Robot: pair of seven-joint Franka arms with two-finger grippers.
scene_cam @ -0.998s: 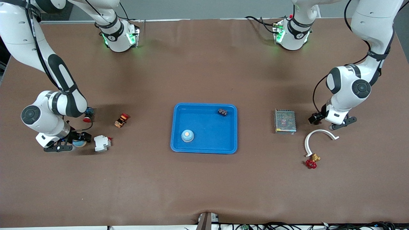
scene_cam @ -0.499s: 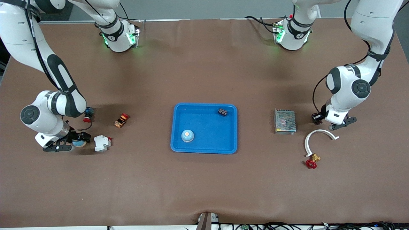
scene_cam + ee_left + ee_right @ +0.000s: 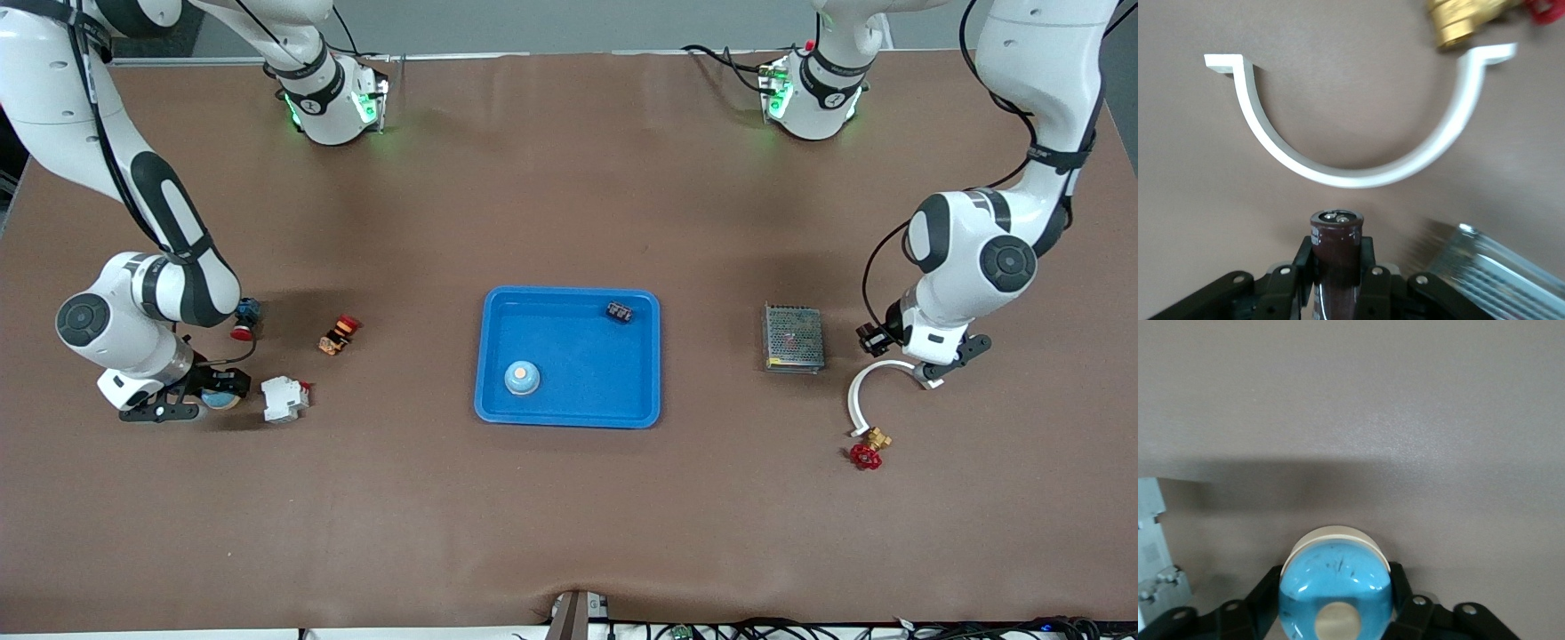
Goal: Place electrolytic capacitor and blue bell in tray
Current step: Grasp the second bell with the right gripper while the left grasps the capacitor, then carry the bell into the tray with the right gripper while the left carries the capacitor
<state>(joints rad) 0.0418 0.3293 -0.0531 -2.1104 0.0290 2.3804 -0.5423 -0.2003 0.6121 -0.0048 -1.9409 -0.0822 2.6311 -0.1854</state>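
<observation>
The blue tray [image 3: 613, 391] lies mid-table. In it sit a blue bell [image 3: 522, 378] and a small dark component [image 3: 620, 312]. My right gripper [image 3: 213, 396] is low over the table at the right arm's end, closing on a second blue bell [image 3: 220, 399]; in the right wrist view the bell [image 3: 1335, 587] sits between the fingers of the gripper [image 3: 1335, 597]. My left gripper [image 3: 876, 338] is beside the grey mesh box, shut on a dark brown electrolytic capacitor [image 3: 1336, 247]; in the left wrist view the gripper [image 3: 1336, 260] holds it over the table.
A grey mesh box [image 3: 793, 337], a white curved clamp [image 3: 855, 391] and a brass valve with a red handle [image 3: 867, 451] lie at the left arm's end. A white breaker [image 3: 284, 398], a red-capped button [image 3: 340, 333] and a red-and-blue part [image 3: 244, 320] lie near the right gripper.
The left gripper with the capacitor has shifted a little toward the front camera, over the white clamp's end. The right arm has hardly moved.
</observation>
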